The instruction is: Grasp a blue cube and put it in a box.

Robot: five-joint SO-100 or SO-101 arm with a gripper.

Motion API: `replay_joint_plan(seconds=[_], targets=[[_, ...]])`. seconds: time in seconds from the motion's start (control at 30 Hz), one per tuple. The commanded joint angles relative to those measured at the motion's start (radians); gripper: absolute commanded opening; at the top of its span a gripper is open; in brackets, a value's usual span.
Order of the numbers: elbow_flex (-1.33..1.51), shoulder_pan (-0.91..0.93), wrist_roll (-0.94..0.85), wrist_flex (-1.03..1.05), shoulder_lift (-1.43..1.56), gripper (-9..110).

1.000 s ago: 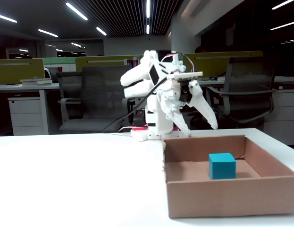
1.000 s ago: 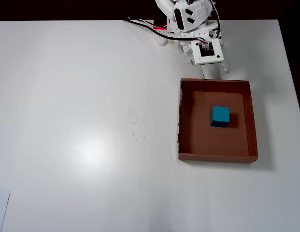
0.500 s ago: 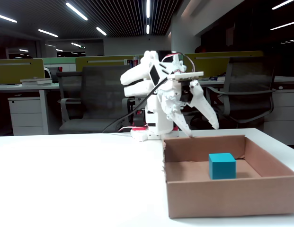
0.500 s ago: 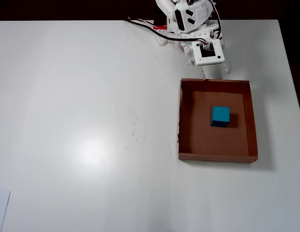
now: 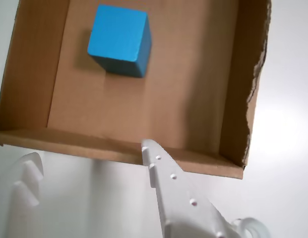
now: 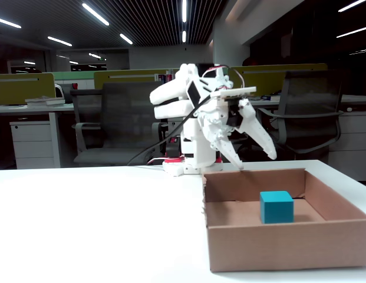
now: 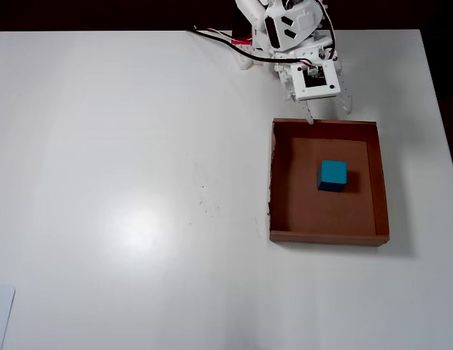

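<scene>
The blue cube (image 5: 119, 37) rests on the floor of the box (image 5: 233, 74), free of the gripper. In the fixed view the cube (image 6: 276, 206) sits near the middle of the box (image 6: 289, 247). In the overhead view the cube (image 7: 332, 173) lies near the middle of the box (image 7: 273, 182). My gripper (image 5: 87, 153) is open and empty. It hangs above the box wall nearest the arm base, as the fixed view (image 6: 256, 162) and the overhead view (image 7: 329, 115) show.
The box stands on a white table (image 7: 138, 182) near its right edge. The arm base and its cables (image 7: 226, 40) are at the table's far edge. Office chairs (image 6: 112, 124) and desks stand behind the table. The box's side wall has a torn edge (image 5: 255, 84).
</scene>
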Motion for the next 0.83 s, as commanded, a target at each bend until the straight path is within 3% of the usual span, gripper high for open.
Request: replay_joint_plan(seconds=[0.0, 0.2, 0.8], targets=[[-0.006, 0.080, 0.002, -0.046, -0.005, 25], [-0.006, 0.172, 0.002, -0.091, -0.006, 25], [-0.005, 0.212, 0.064, -0.052, -0.006, 26]])
